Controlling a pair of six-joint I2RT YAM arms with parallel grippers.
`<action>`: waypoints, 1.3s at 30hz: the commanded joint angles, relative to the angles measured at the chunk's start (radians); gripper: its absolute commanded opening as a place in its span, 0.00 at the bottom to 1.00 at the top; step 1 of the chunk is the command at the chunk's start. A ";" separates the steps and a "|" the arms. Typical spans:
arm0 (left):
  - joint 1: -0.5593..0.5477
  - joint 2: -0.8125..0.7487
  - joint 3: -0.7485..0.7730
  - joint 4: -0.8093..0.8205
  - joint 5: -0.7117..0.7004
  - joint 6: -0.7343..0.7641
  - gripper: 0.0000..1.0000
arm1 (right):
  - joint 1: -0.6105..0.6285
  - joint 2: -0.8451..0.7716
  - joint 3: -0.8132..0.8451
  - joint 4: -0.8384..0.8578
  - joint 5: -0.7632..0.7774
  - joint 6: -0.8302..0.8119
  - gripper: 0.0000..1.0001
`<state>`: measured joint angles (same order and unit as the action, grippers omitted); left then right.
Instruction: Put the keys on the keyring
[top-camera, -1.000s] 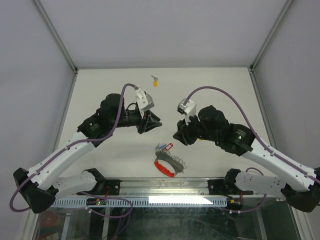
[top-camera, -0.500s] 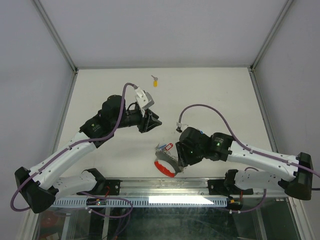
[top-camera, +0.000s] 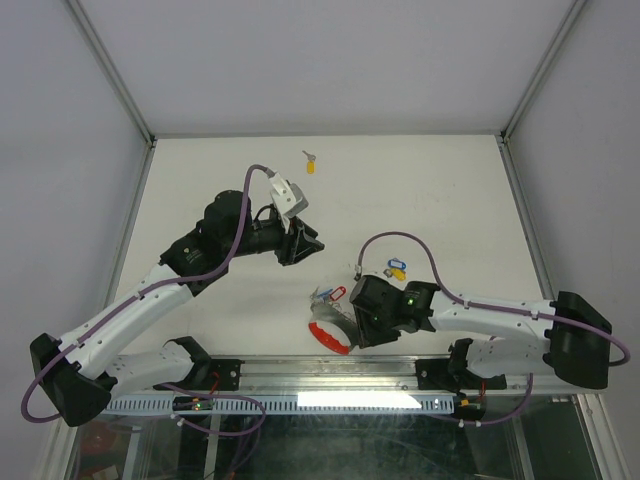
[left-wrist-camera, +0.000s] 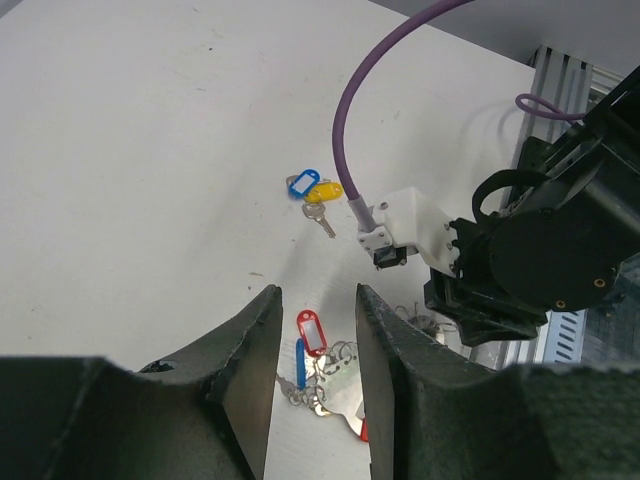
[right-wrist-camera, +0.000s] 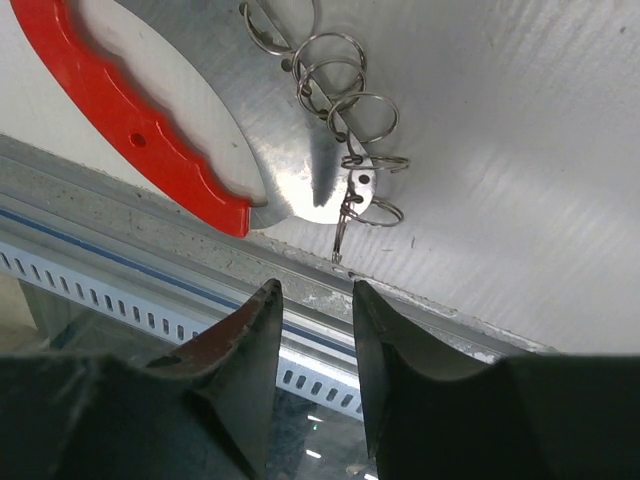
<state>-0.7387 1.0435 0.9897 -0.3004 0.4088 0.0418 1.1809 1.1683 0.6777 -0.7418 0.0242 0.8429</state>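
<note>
Several keys lay loose on the white table (top-camera: 200, 180). A yellow-tagged key (top-camera: 310, 165) sat alone near the far edge. A blue-and-yellow tagged pair (top-camera: 396, 270) lay just beyond the right arm's wrist, and a red-tagged key (top-camera: 333, 294) lay just beside the keyring (top-camera: 328, 337) at the near edge.

The right gripper (right-wrist-camera: 314, 292) hovered directly over that keyring, its jaws apart with nothing between them. The left gripper (left-wrist-camera: 316, 300) hung over mid-table, well apart from the keyring, its jaws likewise parted and empty.

We judged the keys to be very light, flat and slick, and so hard to pinch by the bare metal. The thicker plastic tags looked the better place to take hold. The wire rings (right-wrist-camera: 345, 100) looked thin, springy and stiff to pry open, and the linked cluster would probably flop once lifted. The curved red strip (right-wrist-camera: 130, 130) seemed the broadest and firmest part to clamp.

Only the top view showed the lone yellow-tagged key, but there the right arm covered most of the rings. The right wrist view showed them plainly: overlapping coils hanging from several small holes in a shiny curved plate (right-wrist-camera: 260, 130) edged by the red strip, close to the aluminium rail (right-wrist-camera: 150, 260). The left wrist view showed the red tag, the rings and the tagged pair together.
</note>
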 joint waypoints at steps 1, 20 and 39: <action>-0.003 -0.008 0.003 0.042 -0.007 -0.020 0.34 | 0.005 0.018 -0.001 0.100 0.019 0.027 0.36; -0.003 -0.008 0.000 0.042 -0.001 -0.020 0.35 | 0.005 0.114 0.030 0.067 0.065 0.015 0.25; -0.003 -0.074 -0.051 0.082 -0.065 -0.055 0.88 | -0.140 -0.026 0.089 0.059 -0.202 -0.123 0.00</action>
<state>-0.7387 1.0157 0.9539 -0.2855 0.3641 0.0200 1.1259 1.2308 0.7216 -0.7090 -0.0360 0.7849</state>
